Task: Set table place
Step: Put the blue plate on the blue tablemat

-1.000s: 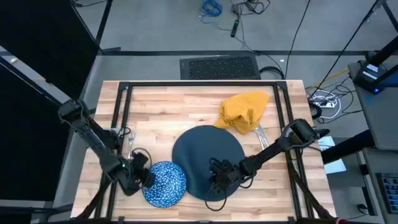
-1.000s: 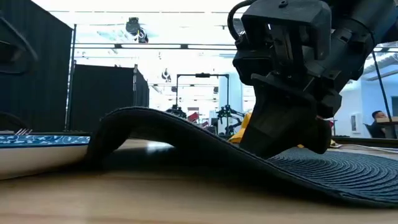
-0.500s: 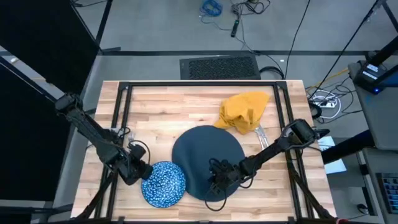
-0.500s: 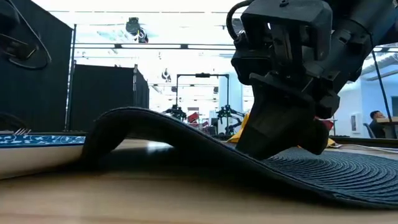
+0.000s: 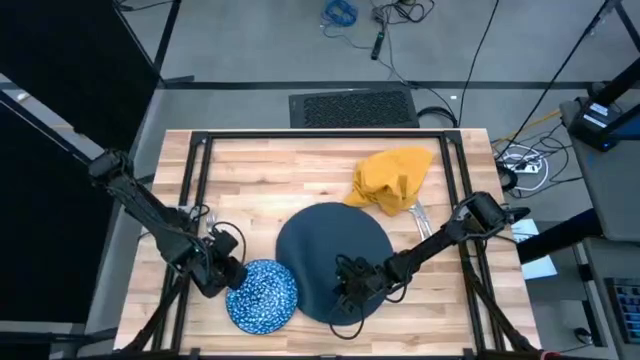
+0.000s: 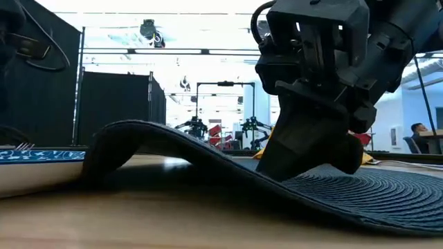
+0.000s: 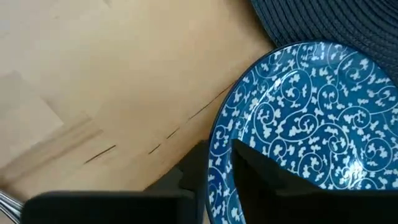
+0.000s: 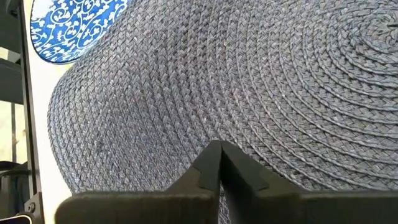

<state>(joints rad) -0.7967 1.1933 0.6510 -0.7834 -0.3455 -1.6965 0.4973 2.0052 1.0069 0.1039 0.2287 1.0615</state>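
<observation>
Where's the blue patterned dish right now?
High view: the blue patterned dish sits at the table's front-left, touching the woven round mat's left edge, with the left hand gripping its rim.

My two dark, slender six-joint arms, matte black links with rounded joint housings, thin black cables looping beside my left tool (image 5: 222,275), boxy black housing above my right tool (image 5: 347,291), flat dark fingers (image 8: 208,168) tapering to blunt tips
</observation>
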